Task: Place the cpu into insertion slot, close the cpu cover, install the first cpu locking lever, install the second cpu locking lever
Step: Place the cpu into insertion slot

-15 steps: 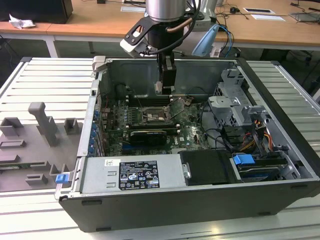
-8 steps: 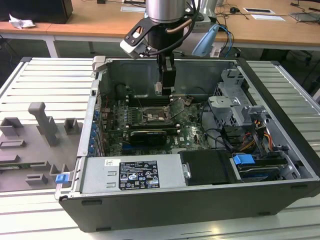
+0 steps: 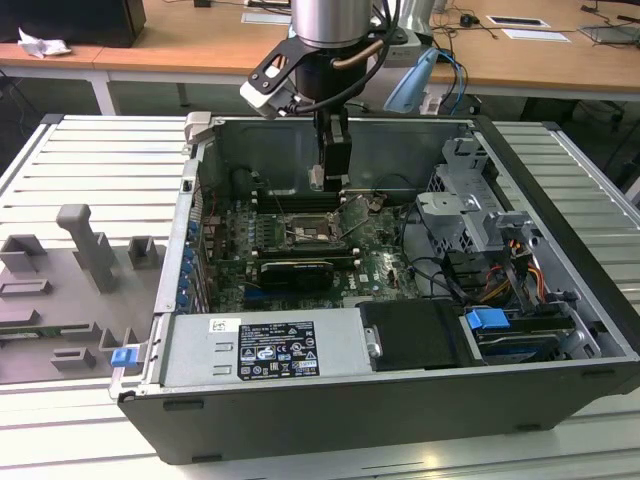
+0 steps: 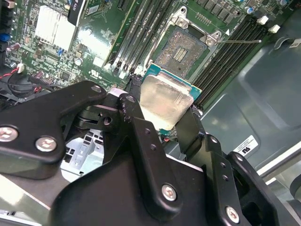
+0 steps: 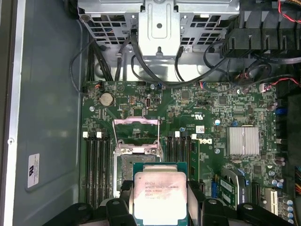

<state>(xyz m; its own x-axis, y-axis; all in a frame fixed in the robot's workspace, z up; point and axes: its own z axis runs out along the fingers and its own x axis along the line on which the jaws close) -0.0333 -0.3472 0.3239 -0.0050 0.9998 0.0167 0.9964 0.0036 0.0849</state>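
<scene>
Wooden desks (image 3: 560,65) stand behind a ribbed metal worktable (image 3: 90,160)

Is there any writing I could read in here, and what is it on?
Little text is legible enough to quote.
Power supply label: print too small.
The cpu, held in the gripper: faint top markings, unreadable.
Case wall sticker: too small.
Circuit board: white lettering, "DELL".
</scene>
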